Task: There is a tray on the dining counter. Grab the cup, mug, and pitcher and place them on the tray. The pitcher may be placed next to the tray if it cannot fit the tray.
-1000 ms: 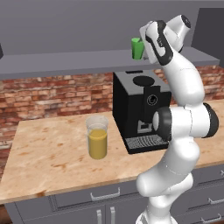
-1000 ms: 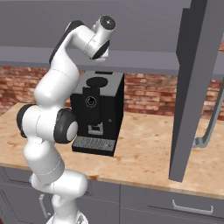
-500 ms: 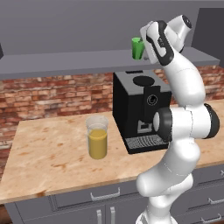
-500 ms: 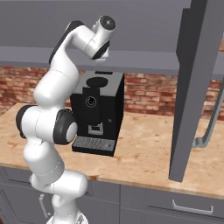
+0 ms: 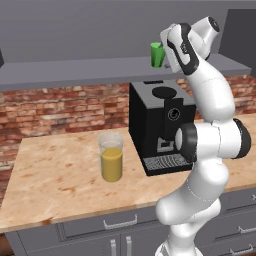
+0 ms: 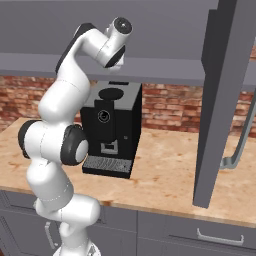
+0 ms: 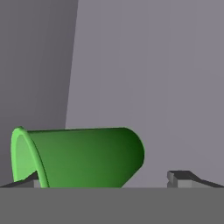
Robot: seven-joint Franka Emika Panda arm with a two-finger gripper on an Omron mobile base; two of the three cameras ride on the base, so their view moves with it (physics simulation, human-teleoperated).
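Note:
The green cup [image 5: 157,54] stands on the grey shelf [image 5: 75,70] above the coffee machine. My gripper [image 5: 165,52] is raised to shelf height right beside it, on its right. In the hand view the cup [image 7: 83,157] appears rolled on its side, lying mostly between my two fingertips [image 7: 178,178]. The jaws stand open, the left one overlapping the cup's mouth in that view and the right one clear beyond its base. The pitcher [image 5: 111,157], clear glass with orange-yellow liquid, stands on the wood-topped counter [image 5: 60,185] left of the machine.
A black coffee machine [image 5: 160,125] sits on the counter under the shelf, against the brick wall [image 5: 65,107]. In the right base view an open grey cabinet door [image 6: 220,100] with a handle hangs to the right of the machine [image 6: 112,125].

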